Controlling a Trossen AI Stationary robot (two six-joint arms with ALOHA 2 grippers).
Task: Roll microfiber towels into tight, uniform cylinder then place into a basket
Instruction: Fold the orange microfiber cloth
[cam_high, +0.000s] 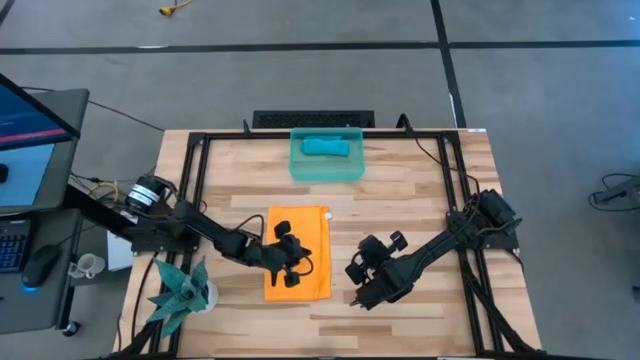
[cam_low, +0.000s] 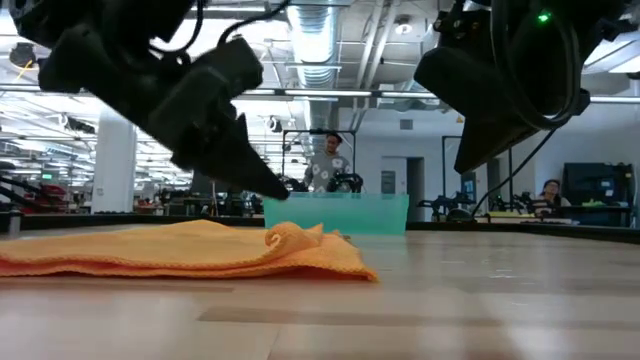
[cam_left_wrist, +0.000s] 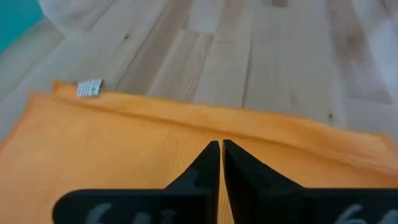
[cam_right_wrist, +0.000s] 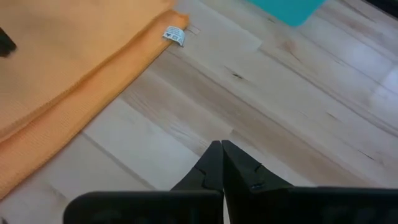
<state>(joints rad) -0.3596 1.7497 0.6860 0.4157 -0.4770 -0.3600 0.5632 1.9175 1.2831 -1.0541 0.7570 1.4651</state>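
The left end effector (cam_high: 288, 262) is closed over the orange towel (cam_high: 300, 232), seemingly pinching nothing; the right end effector (cam_high: 362, 290) hovers closed, empty, beside it.

Overhead, table-level, two close wrist views

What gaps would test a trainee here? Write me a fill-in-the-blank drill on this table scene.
1. The rolled teal-blue towel lies inside the ____.
2. The left pincer is over the ____ towel.
3. The right pincer, fingers shut, hangs over bare ____, beside the orange towel.
4. The orange towel's small white tag sits at its ____.

Missing words: basket; orange; table; corner
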